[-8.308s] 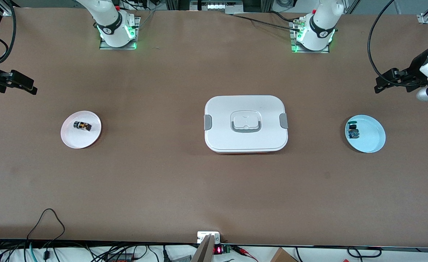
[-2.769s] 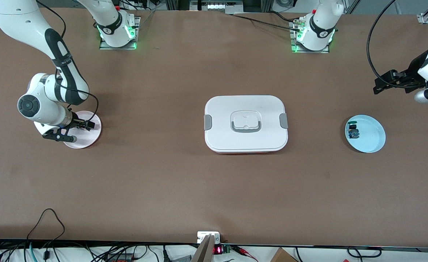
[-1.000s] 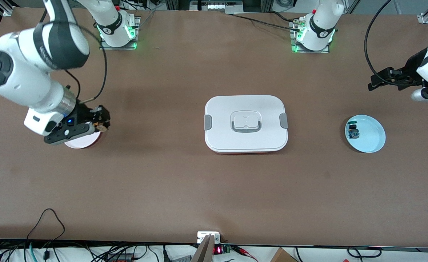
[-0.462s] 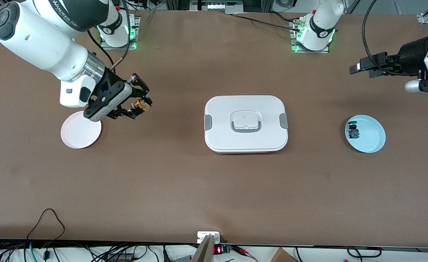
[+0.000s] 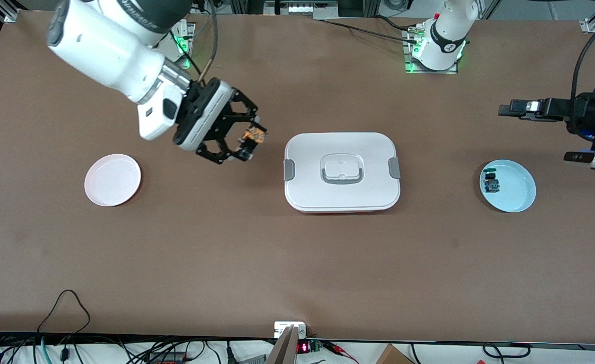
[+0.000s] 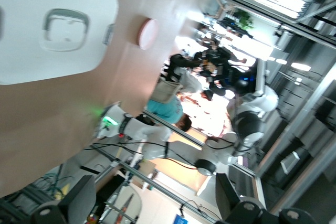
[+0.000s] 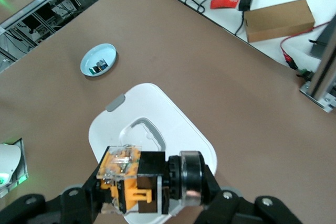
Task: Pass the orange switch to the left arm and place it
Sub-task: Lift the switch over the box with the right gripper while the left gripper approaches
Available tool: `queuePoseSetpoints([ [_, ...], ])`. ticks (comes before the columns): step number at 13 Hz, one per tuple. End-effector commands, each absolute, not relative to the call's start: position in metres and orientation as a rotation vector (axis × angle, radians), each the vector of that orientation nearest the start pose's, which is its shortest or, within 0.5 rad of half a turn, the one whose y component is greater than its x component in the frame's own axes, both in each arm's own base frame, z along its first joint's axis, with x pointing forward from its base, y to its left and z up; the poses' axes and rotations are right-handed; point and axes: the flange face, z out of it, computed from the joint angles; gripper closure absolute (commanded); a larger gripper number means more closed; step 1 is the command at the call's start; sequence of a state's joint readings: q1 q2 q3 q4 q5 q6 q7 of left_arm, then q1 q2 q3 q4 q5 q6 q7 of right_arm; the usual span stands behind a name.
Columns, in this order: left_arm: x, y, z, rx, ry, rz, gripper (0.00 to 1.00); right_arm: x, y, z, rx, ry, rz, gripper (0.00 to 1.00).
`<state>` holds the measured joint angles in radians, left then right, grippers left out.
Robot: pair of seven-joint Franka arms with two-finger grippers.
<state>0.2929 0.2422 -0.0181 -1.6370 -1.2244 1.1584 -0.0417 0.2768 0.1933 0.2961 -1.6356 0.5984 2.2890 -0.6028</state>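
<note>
My right gripper is shut on the orange switch and holds it in the air over the table, just beside the box's edge toward the right arm's end. In the right wrist view the switch is clamped lengthwise between the fingers, its orange body at one end and its black cap at the other, with the white box below. The box sits closed at the table's middle. My left gripper is open and empty, up over the left arm's end of the table near the blue plate; its fingers stand wide apart.
An empty pink plate lies toward the right arm's end. The blue plate holds a small blue-and-green component. The left wrist view shows the box and the pink plate. The blue plate also shows in the right wrist view.
My right gripper has lifted the switch off the pink plate and carried it up toward the box. My left gripper has turned and shifted a little over its end of the table.
</note>
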Motion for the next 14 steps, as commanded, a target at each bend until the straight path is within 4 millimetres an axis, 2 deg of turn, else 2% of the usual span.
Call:
queuePoseSetpoints([
  [1, 0.594, 0.012, 0.536, 1.655, 0.144, -0.483, 0.00, 0.550, 0.371, 0.568, -2.157, -1.038, -0.617, 0.99],
  [4, 0.613, -0.035, 0.517, 1.572, -0.064, -0.285, 0.00, 0.550, 0.377, 0.561, -1.988, -1.041, -0.652, 0.99],
  [8, 0.617, -0.093, 0.516, 1.569, -0.085, -0.274, 0.00, 0.555, 0.385, 0.539, -1.785, -1.072, -0.745, 1.00],
  [10, 0.623, -0.126, 0.503, 1.556, -0.052, -0.295, 0.00, 0.559, 0.386, 0.526, -1.711, -1.159, -0.817, 1.00],
  [11, 0.625, -0.145, 0.495, 1.534, -0.028, -0.300, 0.00, 0.560, 0.388, 0.523, -1.657, -1.153, -0.861, 1.00],
  [14, 0.624, -0.201, 0.487, 1.546, 0.009, -0.282, 0.00, 0.549, 0.412, 0.520, -1.481, -1.029, -0.978, 0.99],
])
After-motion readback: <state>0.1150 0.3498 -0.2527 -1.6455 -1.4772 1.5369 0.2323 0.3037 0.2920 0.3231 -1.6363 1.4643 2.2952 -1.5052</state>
